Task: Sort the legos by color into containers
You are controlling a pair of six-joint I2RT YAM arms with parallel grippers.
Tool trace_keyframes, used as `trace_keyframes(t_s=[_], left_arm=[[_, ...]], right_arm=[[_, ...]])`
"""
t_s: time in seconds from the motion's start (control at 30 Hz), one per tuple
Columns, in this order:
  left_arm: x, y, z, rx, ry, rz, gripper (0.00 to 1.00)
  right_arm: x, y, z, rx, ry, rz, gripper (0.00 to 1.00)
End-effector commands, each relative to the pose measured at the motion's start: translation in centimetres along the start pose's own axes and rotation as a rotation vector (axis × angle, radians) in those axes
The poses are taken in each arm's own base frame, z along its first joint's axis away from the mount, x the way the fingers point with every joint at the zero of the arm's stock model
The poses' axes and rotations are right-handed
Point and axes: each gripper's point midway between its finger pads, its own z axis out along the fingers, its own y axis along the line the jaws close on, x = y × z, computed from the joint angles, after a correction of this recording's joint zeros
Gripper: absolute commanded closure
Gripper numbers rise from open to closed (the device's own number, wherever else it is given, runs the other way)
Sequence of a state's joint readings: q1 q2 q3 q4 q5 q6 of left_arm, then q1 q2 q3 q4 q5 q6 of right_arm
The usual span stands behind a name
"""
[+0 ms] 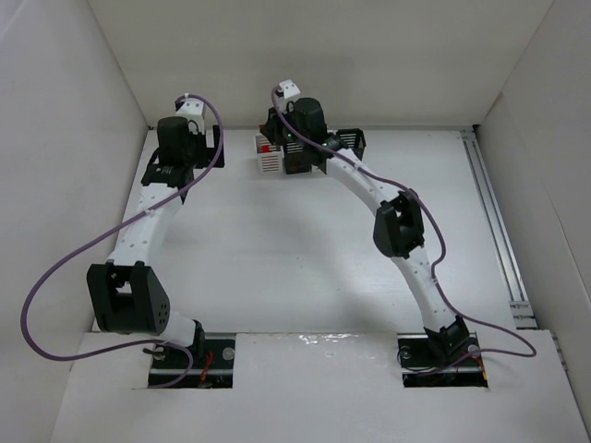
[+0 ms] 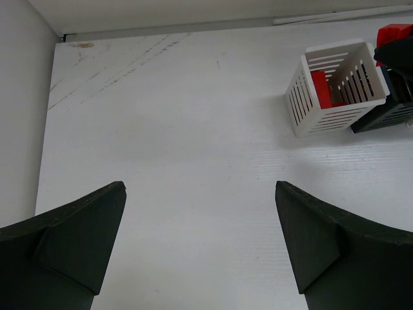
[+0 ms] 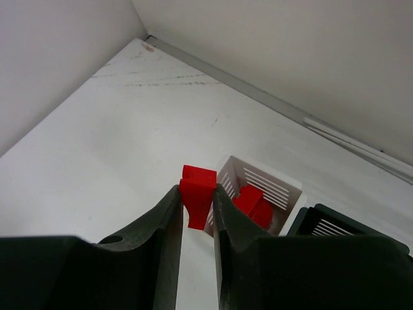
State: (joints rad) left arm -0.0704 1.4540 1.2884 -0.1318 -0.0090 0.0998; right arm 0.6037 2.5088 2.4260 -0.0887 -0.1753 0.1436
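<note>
Red lego brick [image 3: 198, 184] pinched in the right gripper [image 3: 196, 194], held above the white bin [image 3: 284, 187], far across the table [image 3: 129, 129], likely to join the red bricks [image 3: 253, 203] inside. Left gripper [image 2: 200, 188] hangs spread, empty.

black bin [image 3: 321, 226]: near side hidden, lower right
white bin [image 1: 266, 161]: right half hidden under arm [image 1: 305, 129], upper centre
red brick [image 2: 392, 33]: cut by right edge, upper right
</note>
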Motion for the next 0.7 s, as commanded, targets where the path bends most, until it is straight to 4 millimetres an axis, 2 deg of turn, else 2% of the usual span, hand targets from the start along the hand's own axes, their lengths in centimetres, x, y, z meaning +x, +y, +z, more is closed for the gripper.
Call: trace_keyframes(t_s=[0.0, 0.03, 0.1, 0.13, 0.17, 0.27, 0.43, 0.57, 0.6, 0.67], left_arm=[[-2.0, 0.6, -1.6, -0.019, -0.071, 0.003, 0.0], [-1.7, 0.4, -1.3, -0.01, -0.061, 0.004, 0.0], [-2.1, 0.4, -1.4, -0.01, -0.07, 0.004, 0.0], [-2.1, 0.4, -1.4, -0.01, -0.07, 0.004, 0.0], [-1.9, 0.4, -1.1, -0.01, -0.061, 0.004, 0.0], [-2.3, 0.4, -1.1, -0.01, -0.07, -0.006, 0.0], [-2.3, 0.4, -1.1, -0.01, -0.07, -0.006, 0.0], [-2.5, 0.4, -1.1, -0.01, -0.079, -0.006, 0.0], [-2.2, 0.4, -0.8, -0.01, -0.07, -0.006, 0.0], [-2.2, 0.2, -0.8, -0.001, -0.07, -0.005, 0.0]], right_arm=[[-2.4, 0.1, 0.7, 0.014, -0.104, -0.004, 0.95], [-1.8, 0.0, 1.0, 0.016, -0.095, -0.002, 0.95], [-1.9, 0.0, 1.1, 0.014, -0.105, -0.004, 0.95], [-1.2, -0.2, 1.4, 0.016, -0.095, -0.002, 0.93], [-1.7, -0.3, 1.4, 0.025, -0.105, -0.003, 0.93], [-0.1, -0.8, 1.9, 0.038, -0.083, 0.001, 0.92], [0.5, -1.3, 2.1, 0.062, -0.078, 0.003, 0.88], [0.3, -1.3, 2.1, 0.061, -0.087, 0.002, 0.73], [0.0, -1.3, 2.2, 0.059, -0.098, 0.0, 0.65], [0.0, -1.3, 2.2, 0.059, -0.098, 0.0, 0.59]])
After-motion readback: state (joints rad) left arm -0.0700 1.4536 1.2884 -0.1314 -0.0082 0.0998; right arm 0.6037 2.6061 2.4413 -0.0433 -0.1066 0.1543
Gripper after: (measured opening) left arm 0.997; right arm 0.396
